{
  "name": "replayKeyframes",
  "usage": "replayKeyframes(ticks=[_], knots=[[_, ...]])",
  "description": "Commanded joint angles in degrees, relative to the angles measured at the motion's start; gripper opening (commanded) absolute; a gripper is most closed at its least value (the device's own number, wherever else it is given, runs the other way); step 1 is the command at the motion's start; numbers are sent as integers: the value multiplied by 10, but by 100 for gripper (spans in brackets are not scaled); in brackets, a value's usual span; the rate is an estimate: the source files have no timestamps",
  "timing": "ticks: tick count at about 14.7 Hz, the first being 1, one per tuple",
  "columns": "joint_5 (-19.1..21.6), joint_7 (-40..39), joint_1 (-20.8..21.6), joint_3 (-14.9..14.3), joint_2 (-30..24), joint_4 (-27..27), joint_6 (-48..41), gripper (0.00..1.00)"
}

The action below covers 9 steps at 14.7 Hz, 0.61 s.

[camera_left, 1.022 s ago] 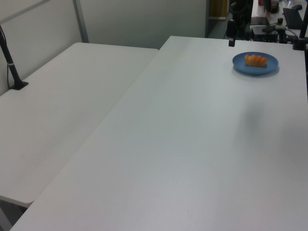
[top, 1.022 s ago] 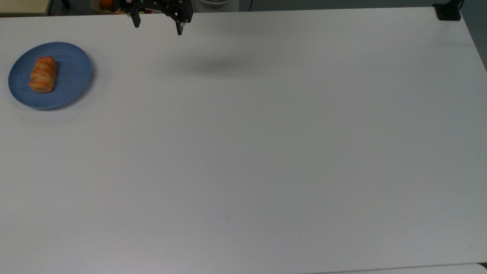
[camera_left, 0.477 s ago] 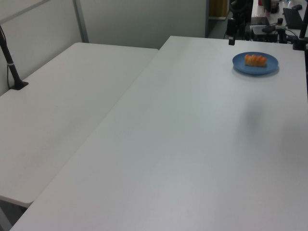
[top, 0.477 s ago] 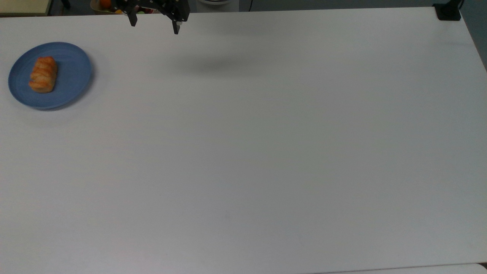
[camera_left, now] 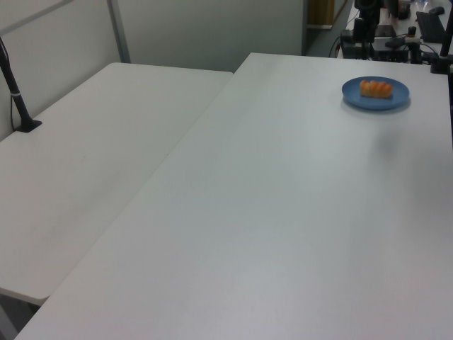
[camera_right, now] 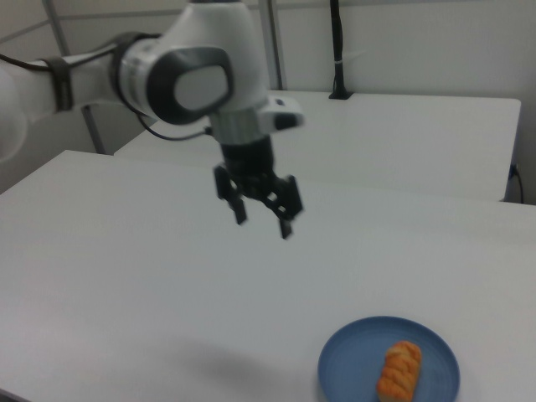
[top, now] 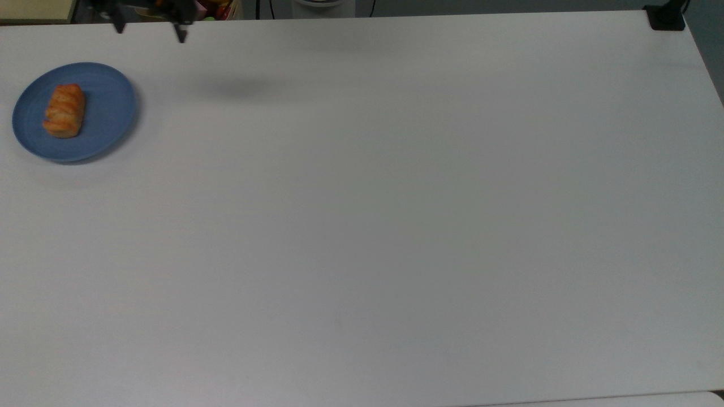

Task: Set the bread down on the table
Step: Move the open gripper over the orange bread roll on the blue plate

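Claw [camera_right: 263, 223] splayed, pointing down, high above table [camera_right: 126, 276].

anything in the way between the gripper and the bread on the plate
Nothing visible. The open gripper hangs in the air above the table, apart from the blue plate where the bread lies. The space between them holds only bare white tabletop.
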Motion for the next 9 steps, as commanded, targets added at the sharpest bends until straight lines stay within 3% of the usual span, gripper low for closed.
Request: replayKeyframes(ticks=[1,3,5,9], knots=[[8,-59,8,-63,43,-3,45,100],[19,-95,-5,-93,73,-16,92,100],[43,-137,-34,-95,106,-21,149,100],[50,-182,-81,-95,169,-24,220,100]])
